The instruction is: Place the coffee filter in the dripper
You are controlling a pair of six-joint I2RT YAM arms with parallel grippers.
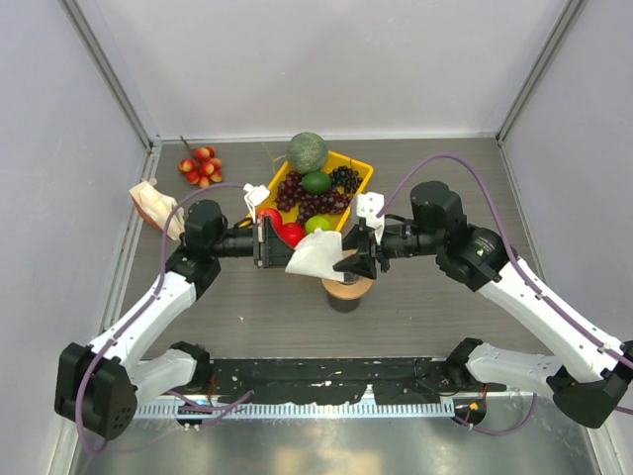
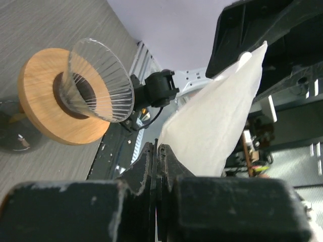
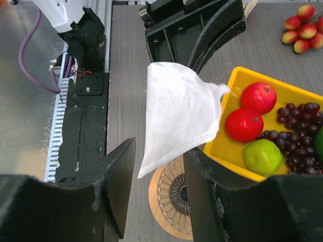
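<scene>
Coffee filter (image 3: pixel 179 116) limp, light, crushable, best pinched at an edge: left gripper (image 2: pixel 157 149) clamped on its edge, right gripper (image 3: pixel 159 154) half open, holding nothing.

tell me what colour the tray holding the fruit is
Yellow. The tray shows best in the right wrist view, and it is also clear from the top external camera.
</scene>
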